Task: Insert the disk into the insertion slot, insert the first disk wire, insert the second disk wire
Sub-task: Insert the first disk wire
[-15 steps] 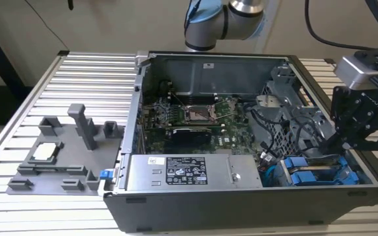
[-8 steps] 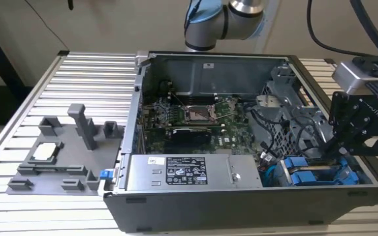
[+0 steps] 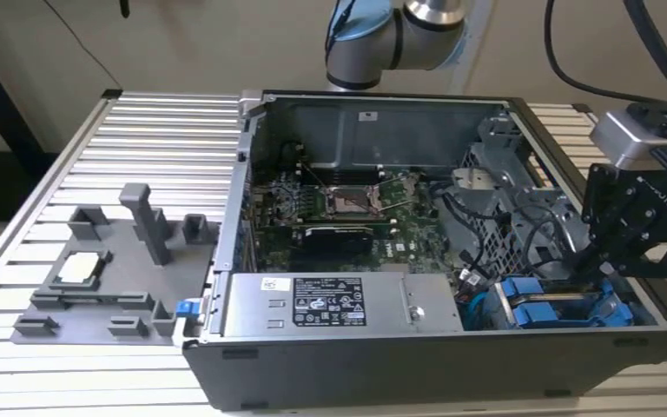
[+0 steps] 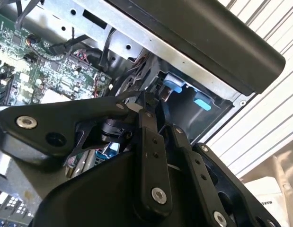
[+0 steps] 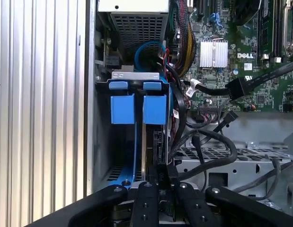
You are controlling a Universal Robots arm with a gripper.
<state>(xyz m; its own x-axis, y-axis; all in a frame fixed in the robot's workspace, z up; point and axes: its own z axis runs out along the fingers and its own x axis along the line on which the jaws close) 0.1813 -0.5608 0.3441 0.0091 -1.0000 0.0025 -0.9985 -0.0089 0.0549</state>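
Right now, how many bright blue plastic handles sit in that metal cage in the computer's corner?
2, side by side in the drive cage: one handle next to the case wall, the other handle toward the motherboard. The gripper may hide more.

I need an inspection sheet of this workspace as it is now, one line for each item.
Surface: slotted aluminium table carrying an open computer case.
Job's things: the disk seems seated in the drive cage, beside another blue carrier; wire connections cannot be judged.
Clutter: grey fixture tray holding a processor chip, at the exterior view's left.
Gripper: the gripper reaches into the case, in line with the disk.
Cables: black cable bundle loose beside the cage; unplugged black connector over the motherboard.
Surroundings: plain wall; hanging black cables.
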